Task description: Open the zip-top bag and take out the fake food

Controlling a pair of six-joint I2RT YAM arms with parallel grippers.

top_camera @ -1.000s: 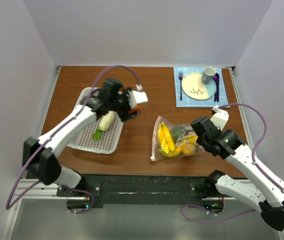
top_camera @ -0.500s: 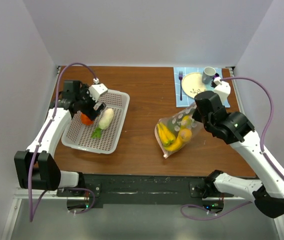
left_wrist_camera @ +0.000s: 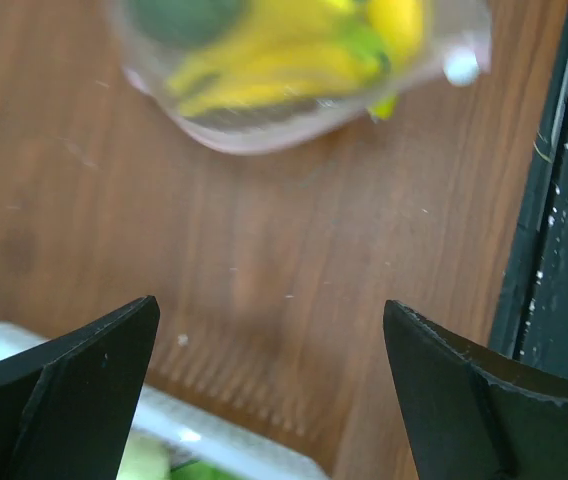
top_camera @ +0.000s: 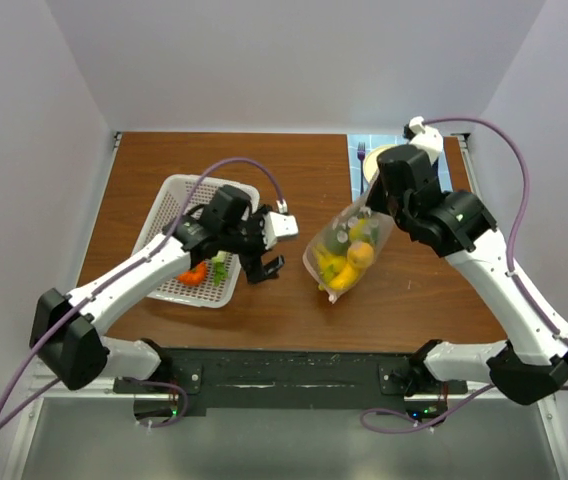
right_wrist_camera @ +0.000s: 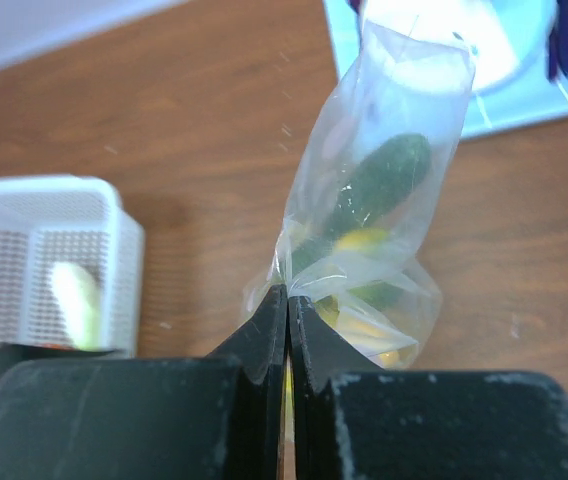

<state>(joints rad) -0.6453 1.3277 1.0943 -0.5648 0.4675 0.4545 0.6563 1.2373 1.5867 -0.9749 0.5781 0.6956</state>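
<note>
Right gripper point(right_wrist_camera: 288, 295) clamps a fold of the zip-top bag point(right_wrist_camera: 379, 200), held up over the table point(top_camera: 294, 170) — floppy, slippery, bottom-heavy with fake food point(top_camera: 347, 262); probably best taken by its zip edge. Left gripper point(left_wrist_camera: 269, 310) gapes empty.

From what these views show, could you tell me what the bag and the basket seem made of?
The zip-top bag: thin clear plastic film, glossy; it creases, and the fake food shows through. The basket: white plastic, probably rigid, matte; a regular grid of small holes.

Bare table point(top_camera: 294, 185) lies open between the basket point(top_camera: 186, 198) and the hanging bag point(top_camera: 349, 248); only the left gripper point(top_camera: 264, 268), jaws spread, stands in that gap.
</note>
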